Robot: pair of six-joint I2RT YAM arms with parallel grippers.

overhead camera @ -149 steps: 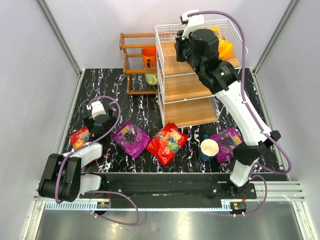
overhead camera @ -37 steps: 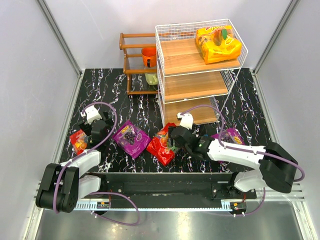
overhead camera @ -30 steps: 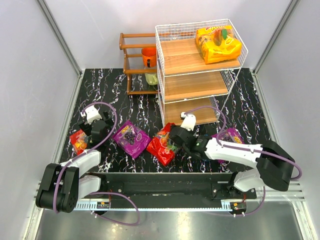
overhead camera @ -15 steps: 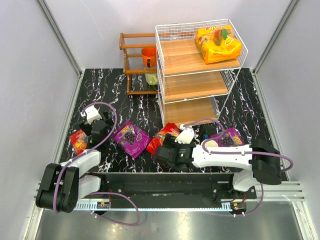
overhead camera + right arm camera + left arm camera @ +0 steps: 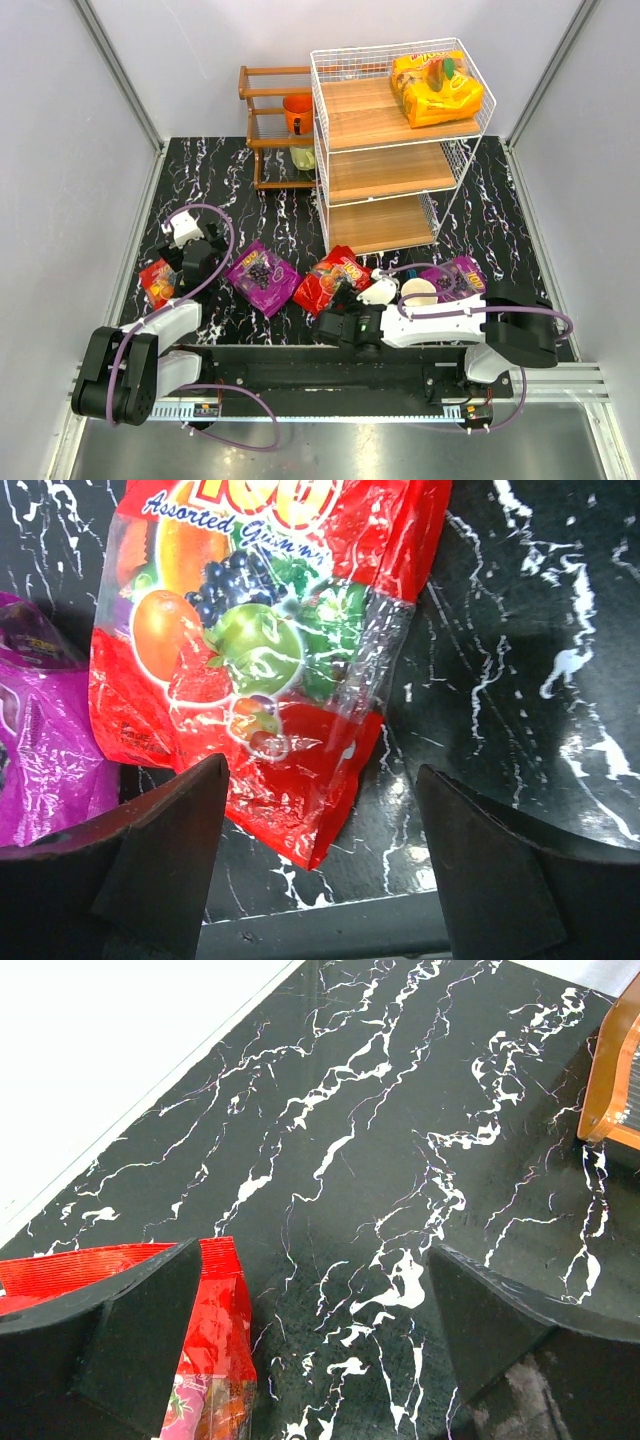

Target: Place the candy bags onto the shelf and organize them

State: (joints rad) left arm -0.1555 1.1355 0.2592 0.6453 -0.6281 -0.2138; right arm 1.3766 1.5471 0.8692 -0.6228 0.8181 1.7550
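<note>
Hovering with right pincer (image 5: pixel 320 780) spread wide over red fruit bag (image 5: pixel 260 650) at 6 o'clock on the tabletop (image 5: pixel 480 215), and with left pincer (image 5: pixel 315 1260) spread wide by small red bag (image 5: pixel 222 1305) at 9 o'clock.

My pincer (image 5: pixel 320 780) hangs over the black table (image 5: pixel 520 610) with white veins. Its two dark fingers (image 5: pixel 160 860) are wide apart and grip nothing. Between them lies the lower corner of a red candy bag (image 5: pixel 260 650), printed with fruits and the word "Assorted". A purple candy bag (image 5: pixel 45 740) lies at its left edge.
</note>
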